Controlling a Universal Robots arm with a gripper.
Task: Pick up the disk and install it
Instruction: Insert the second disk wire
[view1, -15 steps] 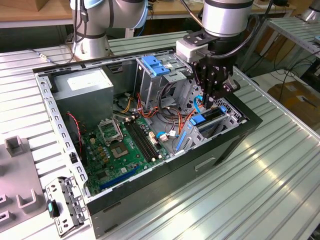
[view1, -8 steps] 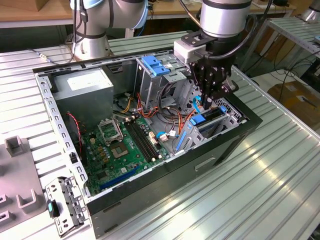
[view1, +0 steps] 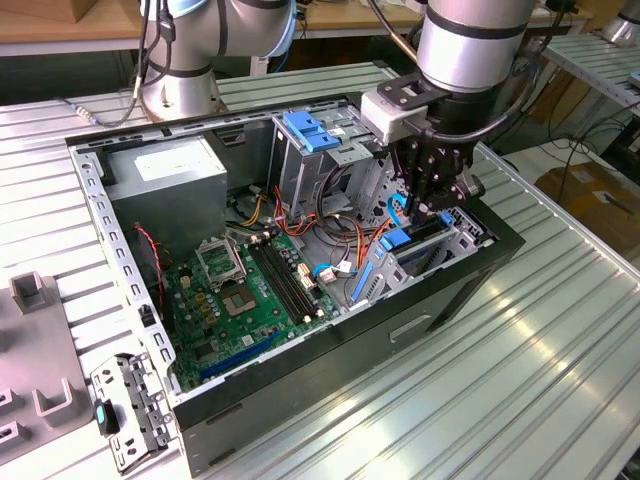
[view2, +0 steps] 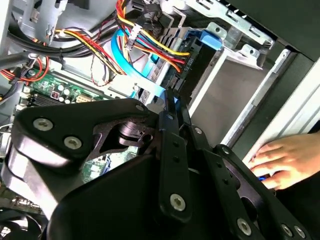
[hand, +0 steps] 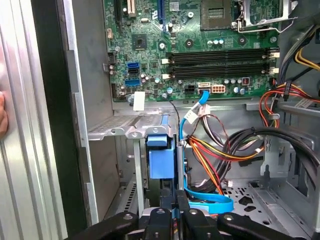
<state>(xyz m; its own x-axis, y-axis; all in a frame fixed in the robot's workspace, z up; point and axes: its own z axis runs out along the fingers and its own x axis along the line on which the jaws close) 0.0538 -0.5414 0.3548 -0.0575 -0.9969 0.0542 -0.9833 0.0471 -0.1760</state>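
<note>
End effector (view1: 432, 200) is seen lowered, fingers drawn nearly together on the blue-railed disk (view1: 412, 240) seated upright in its bay; pressure is best kept straight down, clear of cables (view1: 330, 225).

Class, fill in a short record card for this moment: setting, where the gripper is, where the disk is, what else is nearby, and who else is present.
Setting: open computer case lying on a ribbed metal table
Gripper: gripper lowered into the case, over the drive bay at the exterior view's right
Disk: disk with blue rail standing in the bay, directly under the gripper
Nearby: green circuit board, red, yellow and blue cables
Person: a hand resting on the table
</note>
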